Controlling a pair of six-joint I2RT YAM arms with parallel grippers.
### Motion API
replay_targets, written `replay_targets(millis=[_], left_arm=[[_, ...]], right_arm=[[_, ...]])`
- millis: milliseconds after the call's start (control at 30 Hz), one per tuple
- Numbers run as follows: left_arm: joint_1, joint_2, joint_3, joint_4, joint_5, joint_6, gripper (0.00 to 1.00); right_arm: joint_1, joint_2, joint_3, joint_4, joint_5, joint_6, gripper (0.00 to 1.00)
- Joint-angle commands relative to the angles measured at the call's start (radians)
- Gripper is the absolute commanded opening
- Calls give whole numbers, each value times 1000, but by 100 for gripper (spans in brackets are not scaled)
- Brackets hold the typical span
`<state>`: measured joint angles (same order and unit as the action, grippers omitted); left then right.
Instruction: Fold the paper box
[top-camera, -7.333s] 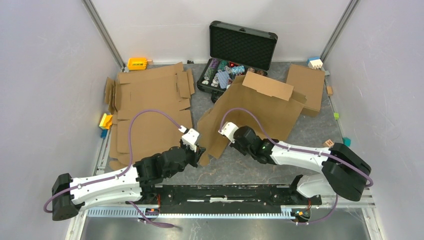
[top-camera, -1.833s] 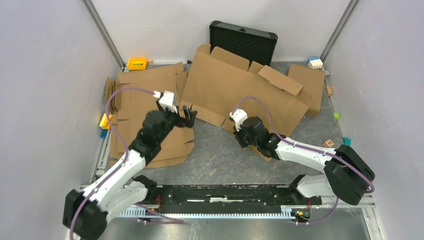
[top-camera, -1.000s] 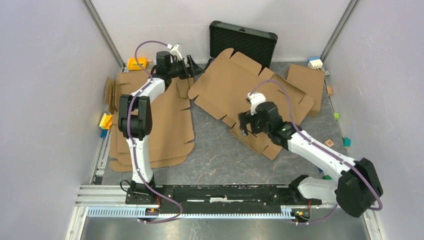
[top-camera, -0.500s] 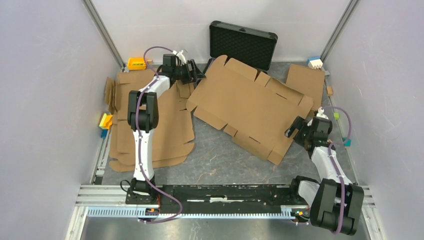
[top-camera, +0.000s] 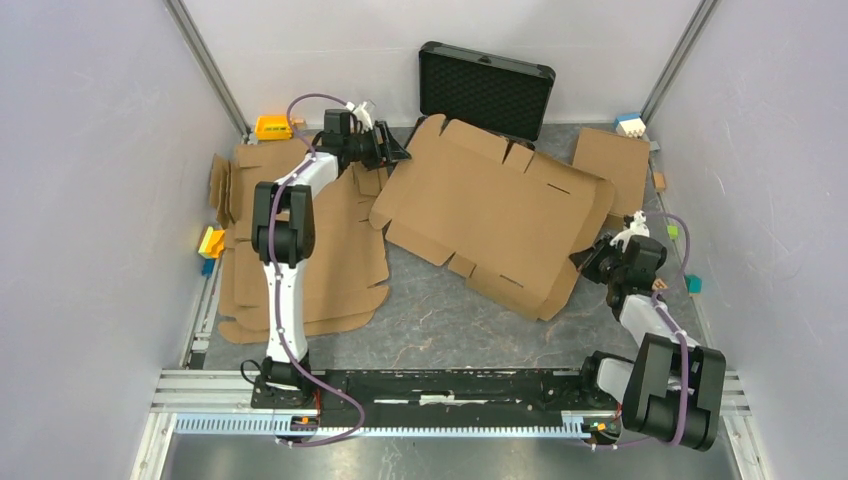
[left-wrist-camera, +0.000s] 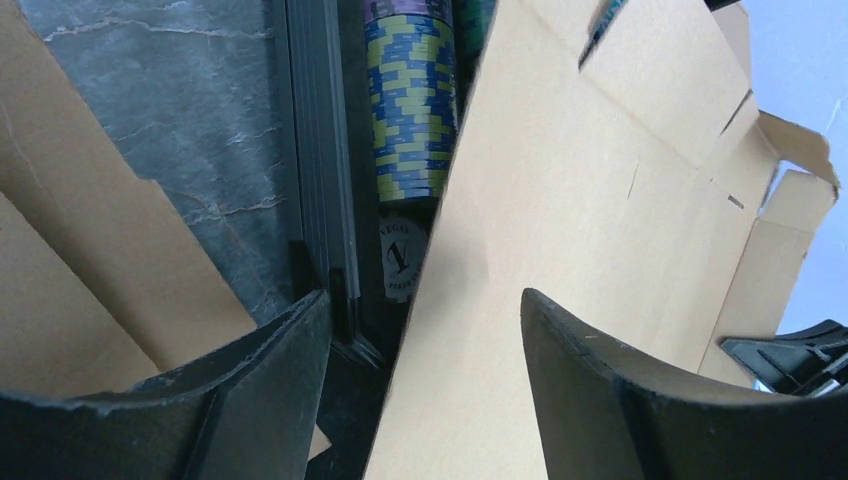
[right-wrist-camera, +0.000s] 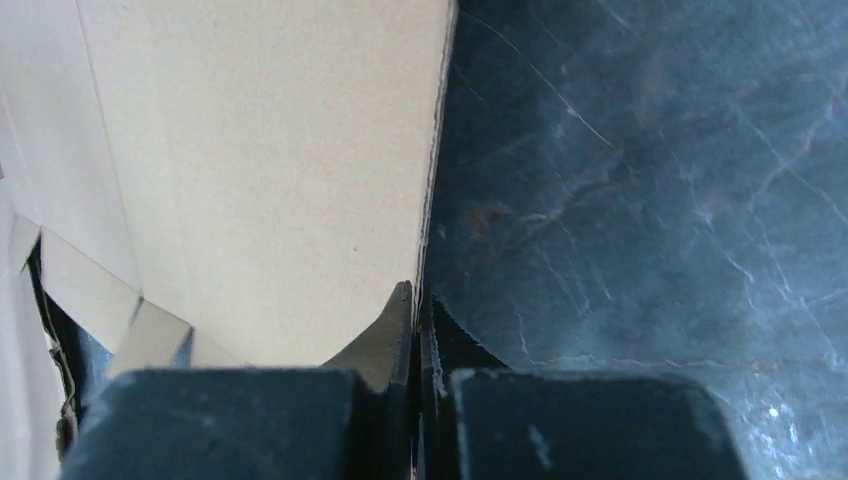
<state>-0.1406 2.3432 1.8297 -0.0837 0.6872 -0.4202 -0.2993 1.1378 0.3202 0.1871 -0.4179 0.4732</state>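
Where the paper box (top-camera: 495, 215) half-hides chips (left-wrist-camera: 408, 100), left jaws gape; right jaws pinch it.

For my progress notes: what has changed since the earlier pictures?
The paper box went from tented near the arms to spread out farther back, over the case. The left gripper reached its far-left edge, jaws open; the right gripper swung to its right edge and shut on it. Left cardboard sheets stayed.
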Motion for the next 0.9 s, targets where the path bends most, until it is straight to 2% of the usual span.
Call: replay_targets(millis=[0,200,333,467,600,633,767,867], left_arm=[[-13,-104,-14,36,81,-6,74],[-16,-155,-84,81,137,-48,77],[-16,-226,-184,205,179,-88,73],[-15,-312,-259,216,144,-72,69],[-24,-404,-346,310,143,-85,63],[-31,-417,-360,310,132,-77,61],[-58,-459,-367,209,-11,15,39],[-72,-491,-391,189,-90,47,12]], right_arm=[[49,-56,46,39,-22,-80,0],[220,-199,94,-71,193,-222,0],[249,-242,91,-79,200,-249,0],[258,-287,77,-74,197,-271,0],[272,-350,46,-51,182,-294,0],[279,-363,42,-46,183,-300,0],[294,-399,32,-37,180,-316,0],[319,-419,26,-32,186,-322,0]])
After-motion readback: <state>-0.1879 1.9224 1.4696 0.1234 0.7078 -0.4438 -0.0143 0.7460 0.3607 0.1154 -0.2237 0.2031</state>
